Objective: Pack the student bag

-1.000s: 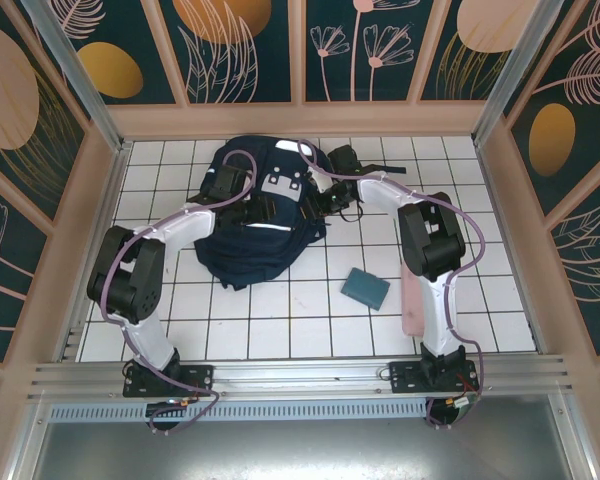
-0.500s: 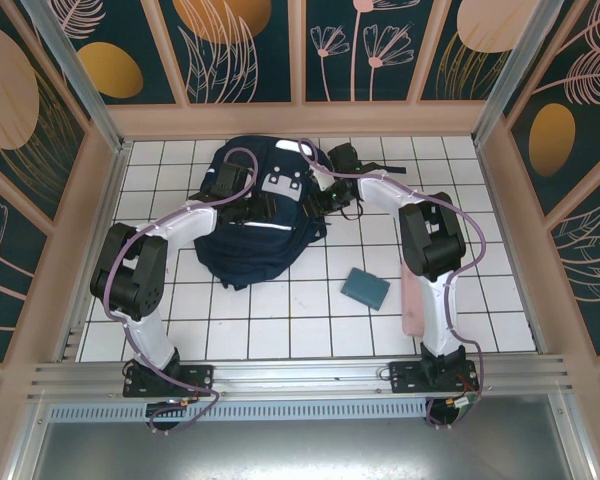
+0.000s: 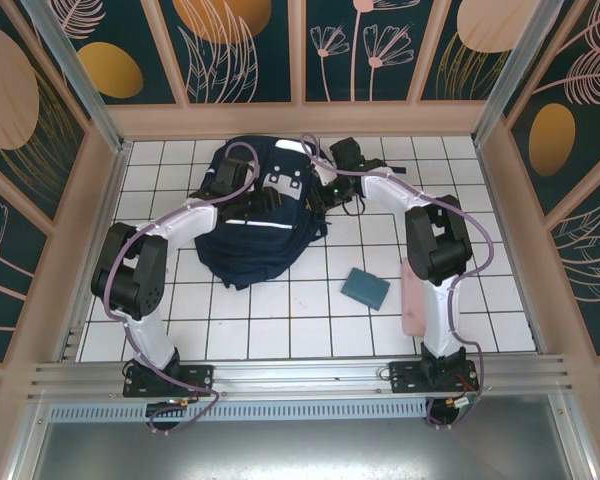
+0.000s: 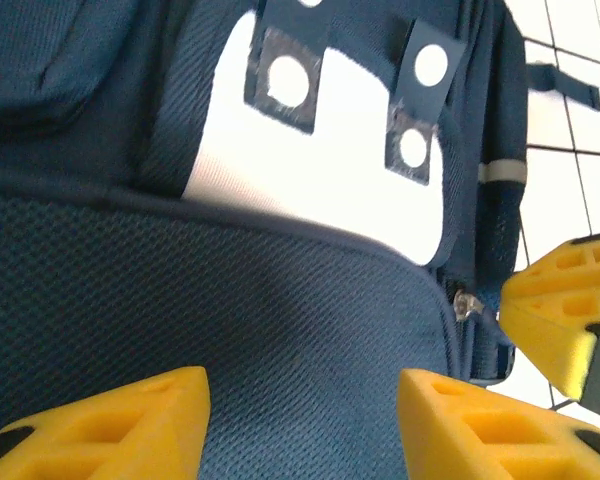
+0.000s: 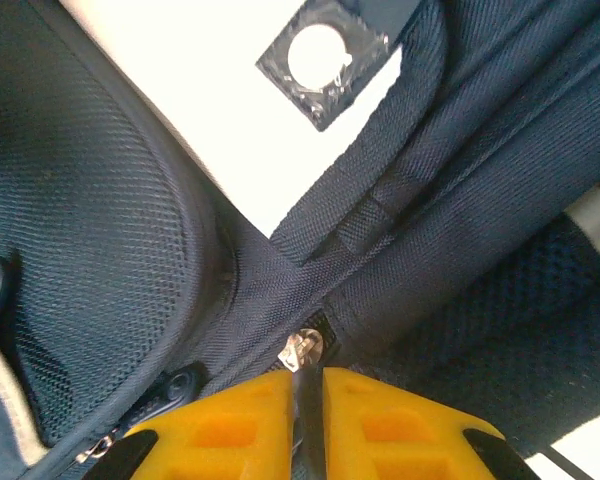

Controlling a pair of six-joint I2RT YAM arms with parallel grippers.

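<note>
The student bag [image 3: 255, 225] is lying toward twelve o'clock on the table [image 3: 310, 310]. The left gripper [image 4: 300, 420] is holding its fingers apart over the bag's mesh. The right gripper [image 5: 307, 400] is pinching the zipper pull [image 5: 304, 350] at the bag's three o'clock side.

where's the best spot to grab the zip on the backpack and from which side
Pinch the thin flat tab below the small metal zip ring, at the seam beside the mesh panel of the backpack. Come in from the side facing the right arm, pads flat on the tab's two faces; the right pincer is closed on it that way.
</note>
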